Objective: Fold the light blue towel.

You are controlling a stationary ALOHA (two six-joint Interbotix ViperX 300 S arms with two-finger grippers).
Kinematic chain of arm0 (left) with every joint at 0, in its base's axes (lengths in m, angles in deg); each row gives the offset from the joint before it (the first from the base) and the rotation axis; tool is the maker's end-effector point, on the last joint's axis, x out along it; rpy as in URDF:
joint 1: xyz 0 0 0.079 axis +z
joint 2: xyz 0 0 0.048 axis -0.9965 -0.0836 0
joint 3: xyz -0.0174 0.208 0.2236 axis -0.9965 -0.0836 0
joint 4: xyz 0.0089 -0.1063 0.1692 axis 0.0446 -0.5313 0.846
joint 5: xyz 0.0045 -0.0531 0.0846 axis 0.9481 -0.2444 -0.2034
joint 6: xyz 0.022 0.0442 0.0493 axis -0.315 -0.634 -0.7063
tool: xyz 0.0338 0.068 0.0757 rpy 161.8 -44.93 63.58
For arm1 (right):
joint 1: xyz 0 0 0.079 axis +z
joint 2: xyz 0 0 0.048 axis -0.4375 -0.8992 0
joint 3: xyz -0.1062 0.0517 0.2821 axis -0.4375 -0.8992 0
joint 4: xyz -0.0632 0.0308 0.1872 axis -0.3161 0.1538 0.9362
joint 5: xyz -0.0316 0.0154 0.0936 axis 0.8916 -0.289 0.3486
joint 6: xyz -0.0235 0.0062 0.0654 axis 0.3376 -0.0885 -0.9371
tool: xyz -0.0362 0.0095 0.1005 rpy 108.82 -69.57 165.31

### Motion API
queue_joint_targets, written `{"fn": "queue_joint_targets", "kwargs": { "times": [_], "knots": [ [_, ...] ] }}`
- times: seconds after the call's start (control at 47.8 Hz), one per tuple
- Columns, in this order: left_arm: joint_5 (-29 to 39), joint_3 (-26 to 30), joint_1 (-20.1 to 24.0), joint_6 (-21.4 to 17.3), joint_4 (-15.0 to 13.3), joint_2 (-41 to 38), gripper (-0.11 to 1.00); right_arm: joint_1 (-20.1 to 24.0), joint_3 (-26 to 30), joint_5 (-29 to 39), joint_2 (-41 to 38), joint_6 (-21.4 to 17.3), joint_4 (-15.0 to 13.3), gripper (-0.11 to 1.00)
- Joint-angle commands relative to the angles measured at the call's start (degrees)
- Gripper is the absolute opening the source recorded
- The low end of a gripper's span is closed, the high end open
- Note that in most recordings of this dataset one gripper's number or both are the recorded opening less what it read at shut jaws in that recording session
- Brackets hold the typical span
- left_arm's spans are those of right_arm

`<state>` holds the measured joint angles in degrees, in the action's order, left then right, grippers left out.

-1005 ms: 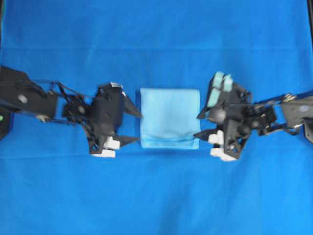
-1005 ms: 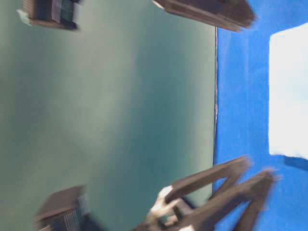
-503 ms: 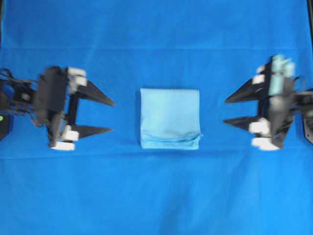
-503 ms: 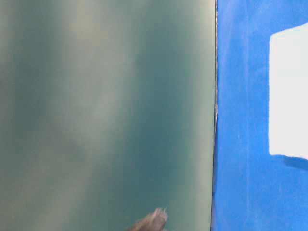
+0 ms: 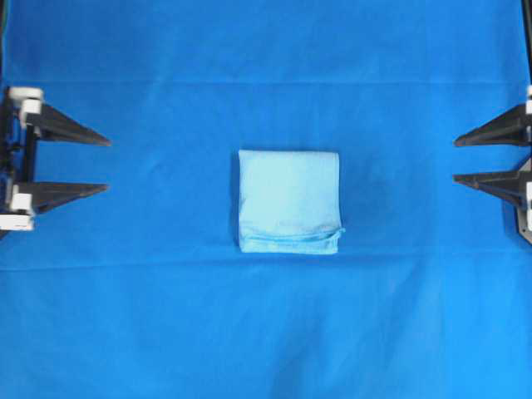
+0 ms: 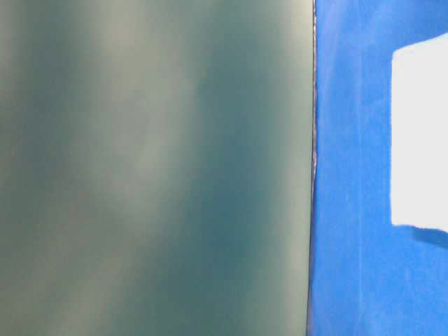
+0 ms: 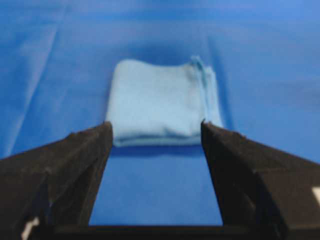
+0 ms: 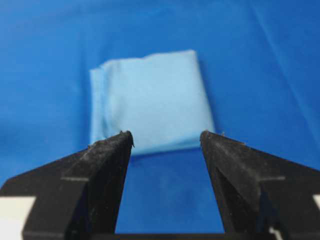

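Now the folded light blue towel (image 5: 288,200) lies well apart between both spread, seemingly empty end effectors

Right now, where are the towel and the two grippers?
Towel (image 5: 288,199): overhead view, middle of its top face.
Left gripper (image 5: 104,165): overhead view, gap between its open fingertips.
Right gripper (image 5: 457,160): overhead view, gap between its open fingertips.

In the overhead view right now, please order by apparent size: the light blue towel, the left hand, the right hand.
1. light blue towel, clearly largest.
2. left hand and right hand: both open, both cut off by the frame edges, so I cannot rank them.
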<state>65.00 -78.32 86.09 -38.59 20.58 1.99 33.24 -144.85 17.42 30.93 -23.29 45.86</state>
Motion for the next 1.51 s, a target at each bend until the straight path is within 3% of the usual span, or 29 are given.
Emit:
{"fn": "queue_joint_targets", "kwargs": {
  "times": [0.0, 0.356, 1.487],
  "knots": [
    [0.5, -1.7, 1.0, 0.1, 0.2, 4.0, 0.68, -1.8, -1.8, -0.8, 2.5, -0.4, -0.3, 0.61],
    [3.5, -5.8, 2.5, 1.0, 0.1, 9.4, 0.66, -8.8, -7.3, -7.6, 3.3, -0.4, -0.2, 0.61],
    [3.6, -5.9, 2.5, 1.0, 0.2, 9.4, 0.65, -8.8, -7.4, -7.8, 3.2, -0.4, -0.1, 0.61]
  ]
}}
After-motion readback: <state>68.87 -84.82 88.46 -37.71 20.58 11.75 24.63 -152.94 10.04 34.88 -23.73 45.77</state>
